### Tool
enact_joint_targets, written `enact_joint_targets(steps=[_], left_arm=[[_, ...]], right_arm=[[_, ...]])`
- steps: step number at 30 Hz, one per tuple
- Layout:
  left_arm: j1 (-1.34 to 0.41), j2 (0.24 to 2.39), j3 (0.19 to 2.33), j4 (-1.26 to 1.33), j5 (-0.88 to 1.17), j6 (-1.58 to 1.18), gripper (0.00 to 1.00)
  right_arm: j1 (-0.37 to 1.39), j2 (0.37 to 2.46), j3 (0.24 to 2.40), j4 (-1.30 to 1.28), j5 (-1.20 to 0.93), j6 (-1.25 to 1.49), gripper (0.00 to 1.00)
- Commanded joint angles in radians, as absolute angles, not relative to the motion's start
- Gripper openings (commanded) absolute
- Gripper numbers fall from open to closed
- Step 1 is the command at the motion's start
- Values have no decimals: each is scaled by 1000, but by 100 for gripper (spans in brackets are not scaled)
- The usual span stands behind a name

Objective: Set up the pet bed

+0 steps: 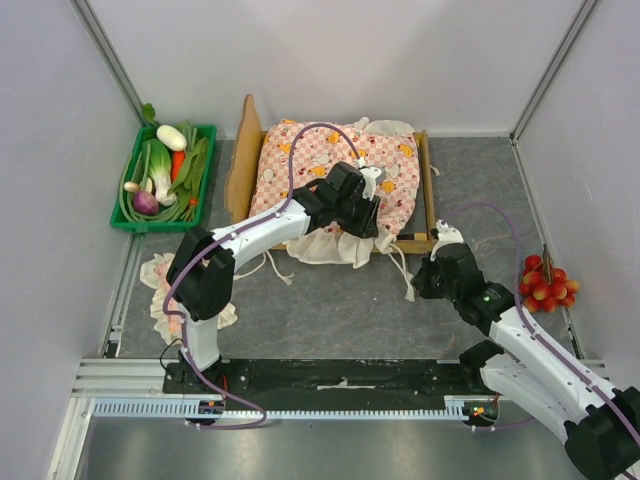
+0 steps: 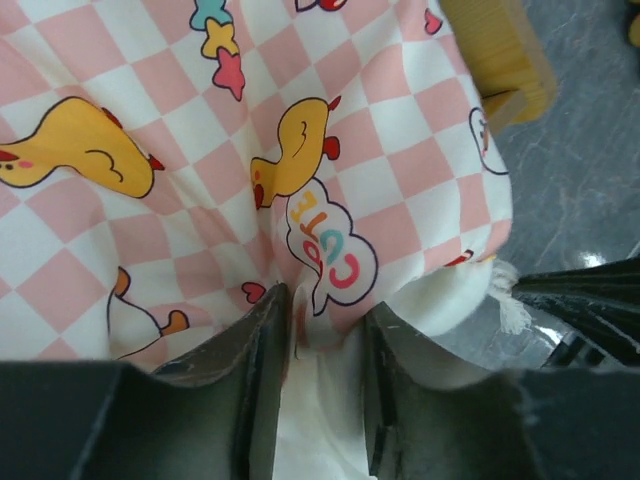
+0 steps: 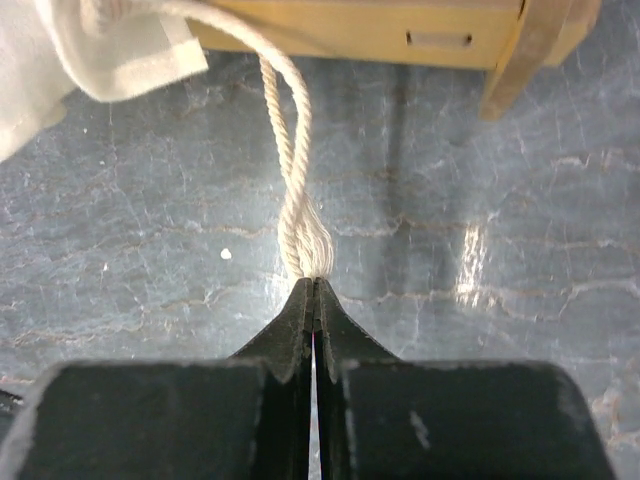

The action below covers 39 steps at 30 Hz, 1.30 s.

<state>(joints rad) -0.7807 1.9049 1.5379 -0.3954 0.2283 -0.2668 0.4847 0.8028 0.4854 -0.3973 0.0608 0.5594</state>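
Note:
The pet bed [image 1: 243, 150] is a light-wood frame with its curved headboard on the left; its side rail shows in the right wrist view [image 3: 380, 35]. The pink-checked mattress [image 1: 300, 165] lies on it, its frill hanging over the near edge. My left gripper [image 1: 372, 200] rests on the mattress's near right part. In its wrist view the jaws [image 2: 320, 300] stand apart, with a loose fold of the mattress [image 2: 200, 180] between them. My right gripper [image 1: 447, 236] is low by the bed's near right corner. It is shut [image 3: 315, 283] on the frayed end of a white twisted cord [image 3: 290, 170].
A green crate [image 1: 130, 222] of vegetables stands at the back left. A small frilled pillow [image 1: 160, 290] lies on the floor at the left, near the left arm's base. A bunch of red fruit [image 1: 548, 283] lies by the right wall. White walls close in three sides.

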Motion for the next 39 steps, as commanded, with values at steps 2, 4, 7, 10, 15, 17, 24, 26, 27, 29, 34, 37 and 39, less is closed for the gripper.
enact_joint_targets(steps=[2, 4, 7, 10, 15, 17, 24, 26, 27, 29, 34, 37, 39], left_arm=[[-782, 1844, 1612, -377, 293, -310, 50], [-782, 1822, 1620, -393, 266, -307, 56], [-784, 1787, 1620, -413, 215, -305, 62], [-782, 1750, 1609, -420, 178, -324, 67], [-788, 1681, 1553, -419, 163, -359, 69], [-814, 1646, 1491, -399, 176, -368, 69], [-943, 1594, 1276, -213, 183, -521, 68], [-972, 1600, 1237, -177, 184, -546, 68], [-980, 1604, 1226, -163, 186, -570, 68], [-1000, 1611, 1195, -137, 190, -616, 67], [-1037, 1655, 1155, -5, 228, -721, 68], [-1051, 1681, 1119, 102, 226, -831, 68], [-1051, 1690, 1069, 243, 221, -957, 68]], right_arm=[[499, 759, 589, -619, 77, 641, 0], [499, 727, 626, -667, 98, 644, 0], [506, 718, 688, -724, 78, 655, 0], [511, 732, 741, -826, 123, 629, 0], [511, 741, 822, -954, 155, 637, 0], [511, 747, 871, -1006, 164, 630, 0], [512, 750, 862, -1078, 123, 591, 0], [512, 724, 836, -1071, 95, 587, 0], [511, 718, 825, -1063, 72, 589, 0], [512, 710, 790, -1046, 3, 581, 0], [511, 692, 730, -1022, -60, 564, 0], [512, 683, 707, -956, -89, 594, 0], [512, 680, 674, -910, -109, 612, 0]])
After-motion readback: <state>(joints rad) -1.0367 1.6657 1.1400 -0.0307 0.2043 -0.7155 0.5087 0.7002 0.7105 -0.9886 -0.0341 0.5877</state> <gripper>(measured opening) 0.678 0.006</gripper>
